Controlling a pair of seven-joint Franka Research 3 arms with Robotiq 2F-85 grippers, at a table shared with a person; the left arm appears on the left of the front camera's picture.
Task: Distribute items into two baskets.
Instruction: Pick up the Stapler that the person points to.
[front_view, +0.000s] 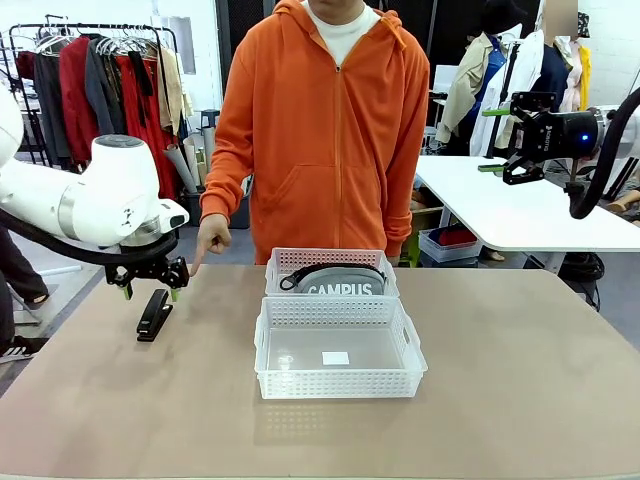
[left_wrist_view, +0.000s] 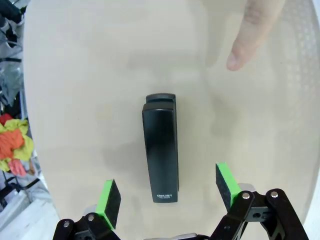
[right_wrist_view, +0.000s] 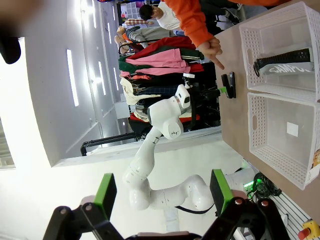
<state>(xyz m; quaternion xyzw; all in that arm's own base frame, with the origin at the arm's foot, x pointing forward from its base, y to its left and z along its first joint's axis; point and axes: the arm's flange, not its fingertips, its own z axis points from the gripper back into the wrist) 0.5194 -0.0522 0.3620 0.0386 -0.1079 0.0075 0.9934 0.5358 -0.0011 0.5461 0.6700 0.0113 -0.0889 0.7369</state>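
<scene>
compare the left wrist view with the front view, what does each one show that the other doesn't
Left wrist view: the top of the black stapler from above, with small white print near its end, and a gap between it and each green pad of the open left gripper.
Front view: the grey CAMPUS pouch lying in the far basket, the near basket with a white label inside, the open right gripper raised at the right, and the person's orange hoodie.
Both: the stapler on the table under the left gripper, and the person's finger pointing near it.
</scene>
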